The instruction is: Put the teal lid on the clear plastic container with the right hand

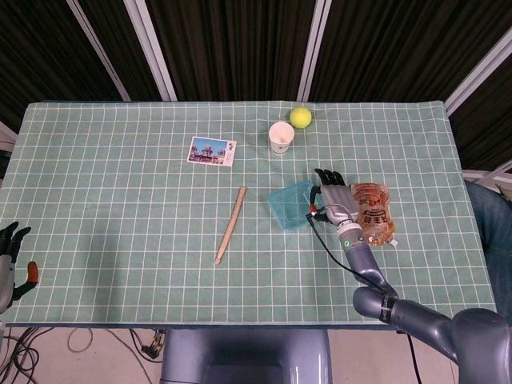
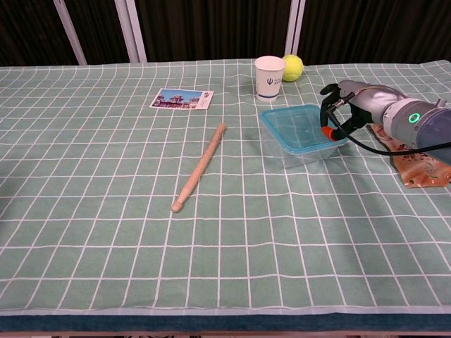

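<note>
The teal lid (image 1: 290, 202) (image 2: 299, 125) lies on top of the clear plastic container (image 2: 299, 151), right of the table's middle. My right hand (image 1: 336, 198) (image 2: 345, 105) is at the lid's right edge. Its fingers reach over the rim and its orange-tipped thumb is against the front right corner, so it holds the lid there. My left hand (image 1: 12, 256) hangs off the table's front left corner, fingers apart and holding nothing; only the head view shows it.
An orange snack packet (image 1: 374, 212) (image 2: 423, 165) lies just right of my right hand. A white paper cup (image 1: 281, 137) (image 2: 270, 76) and a yellow-green ball (image 1: 301, 117) stand behind the container. A wooden stick (image 1: 230, 214) and a postcard (image 1: 212, 150) lie to the left.
</note>
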Robot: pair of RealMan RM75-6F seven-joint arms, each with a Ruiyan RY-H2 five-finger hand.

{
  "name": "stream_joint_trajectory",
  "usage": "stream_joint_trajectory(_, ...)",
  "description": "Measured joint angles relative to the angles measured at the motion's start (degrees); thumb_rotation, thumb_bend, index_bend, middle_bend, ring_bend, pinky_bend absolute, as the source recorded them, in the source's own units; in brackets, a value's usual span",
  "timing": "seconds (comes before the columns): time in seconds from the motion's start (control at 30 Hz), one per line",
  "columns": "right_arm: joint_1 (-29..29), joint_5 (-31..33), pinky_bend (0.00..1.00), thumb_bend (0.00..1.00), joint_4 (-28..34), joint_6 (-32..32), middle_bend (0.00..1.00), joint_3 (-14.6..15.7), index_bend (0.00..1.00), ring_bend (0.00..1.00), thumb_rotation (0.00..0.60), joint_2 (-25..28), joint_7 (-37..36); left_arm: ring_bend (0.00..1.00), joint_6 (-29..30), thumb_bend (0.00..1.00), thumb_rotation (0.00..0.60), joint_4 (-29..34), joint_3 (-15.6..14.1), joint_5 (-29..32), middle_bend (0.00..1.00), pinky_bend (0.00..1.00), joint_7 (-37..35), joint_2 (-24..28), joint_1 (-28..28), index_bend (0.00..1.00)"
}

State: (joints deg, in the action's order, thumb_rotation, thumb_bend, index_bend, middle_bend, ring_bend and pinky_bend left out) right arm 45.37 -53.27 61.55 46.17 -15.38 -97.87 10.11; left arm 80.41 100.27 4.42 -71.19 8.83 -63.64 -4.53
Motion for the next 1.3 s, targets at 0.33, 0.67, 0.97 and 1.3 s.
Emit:
stream_joint_trajectory(0.33, -1.1, -1.3, 0.00, 0.47, 0.0, 0.3, 0.09, 0.2, 0.70, 0.00, 0.600, 0.0, -2.1, 0.00, 0.3, 0.57, 0.600, 0.0, 0.0, -0.2, 0.00, 0.00, 0.1, -0.1, 0.1, 0.12)
stream_joint_trajectory(0.67, -1.1, -2.1, 0.00, 0.47, -1.0, 0.0, 0.09, -0.2, 0.70, 0.00, 0.600, -0.8, -3.4, 0.00, 0.3, 0.57, 0.600, -0.1, 0.0, -0.2, 0.00, 0.00, 0.1, -0.1, 0.1, 0.12)
stream_joint_trajectory(0.97, -1.4, -2.7, 0.00, 0.47, -1.6, 0.2, 0.09, -0.3, 0.70, 0.00, 0.600, -1.6, -4.1, 0.00, 0.3, 0.57, 0.600, -0.1, 0.1, -0.2, 0.00, 0.00, 0.1, -0.1, 0.1, 0.12)
stream_joint_trajectory(1.3, -1.6, -3.5, 0.00, 0.47, -1.3, 1.1, 0.09, -0.8, 0.70, 0.00, 0.600, -1.8, -4.7, 0.00, 0.4, 0.57, 0.600, -0.1, 0.0, -0.3, 0.00, 0.00, 0.1, -0.1, 0.1, 0.12)
